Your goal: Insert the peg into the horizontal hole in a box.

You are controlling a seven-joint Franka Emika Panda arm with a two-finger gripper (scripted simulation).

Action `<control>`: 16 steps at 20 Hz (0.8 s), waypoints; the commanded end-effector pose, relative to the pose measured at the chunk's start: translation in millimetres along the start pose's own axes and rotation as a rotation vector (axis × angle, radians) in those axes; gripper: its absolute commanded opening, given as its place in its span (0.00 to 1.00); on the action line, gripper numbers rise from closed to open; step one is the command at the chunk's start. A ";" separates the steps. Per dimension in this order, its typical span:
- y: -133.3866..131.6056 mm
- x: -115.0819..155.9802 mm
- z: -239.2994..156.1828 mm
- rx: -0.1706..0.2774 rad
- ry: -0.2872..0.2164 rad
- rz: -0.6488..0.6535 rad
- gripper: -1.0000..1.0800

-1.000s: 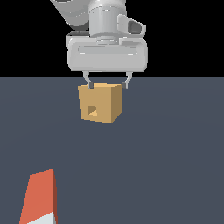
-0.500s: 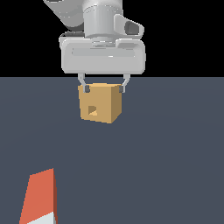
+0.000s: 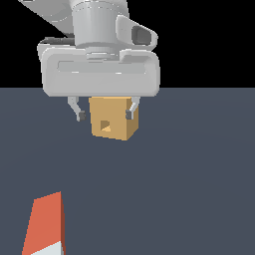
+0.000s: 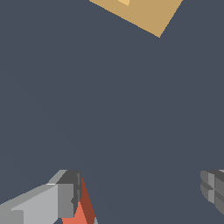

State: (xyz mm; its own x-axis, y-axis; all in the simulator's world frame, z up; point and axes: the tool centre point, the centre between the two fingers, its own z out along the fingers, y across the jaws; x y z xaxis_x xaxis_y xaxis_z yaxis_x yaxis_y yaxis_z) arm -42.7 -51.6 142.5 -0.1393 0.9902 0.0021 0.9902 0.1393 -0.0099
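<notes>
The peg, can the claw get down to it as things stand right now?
Probably yes. The claw is open and holds nothing, and the peg lies bare on the floor with nothing over it. In the wrist view one finger already sits beside the peg.

Both renders are evenly and fairly dimly lit, flat and sharp, with no blur, glare or edge distortion, though slanted outlines show jagged, stair-stepped pixels. In the exterior view the box (image 3: pixel 114 124) has a paler face turned toward 8 o'clock and a darker side toward 3 o'clock, and the peg (image 3: pixel 47 225) likewise darkens on its 3 o'clock side, so light seems to come from about 9 o'clock; the hole (image 3: pixel 104 124) is shaded inside. The floor (image 3: pixel 189 189) carries no cast shadows, and the backdrop above its 12 o'clock edge is pure black.
</notes>
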 end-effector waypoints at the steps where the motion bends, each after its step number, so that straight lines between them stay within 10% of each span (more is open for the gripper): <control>1: -8.9 -17.7 7.0 -0.001 -0.001 -0.030 0.96; 16: -45.8 -127.1 48.4 -0.006 -0.003 -0.209 0.96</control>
State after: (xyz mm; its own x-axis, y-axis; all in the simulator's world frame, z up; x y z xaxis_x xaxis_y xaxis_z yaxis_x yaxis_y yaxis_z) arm -69.5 -172.0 98.6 -0.3232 0.9463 0.0009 0.9463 0.3232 -0.0045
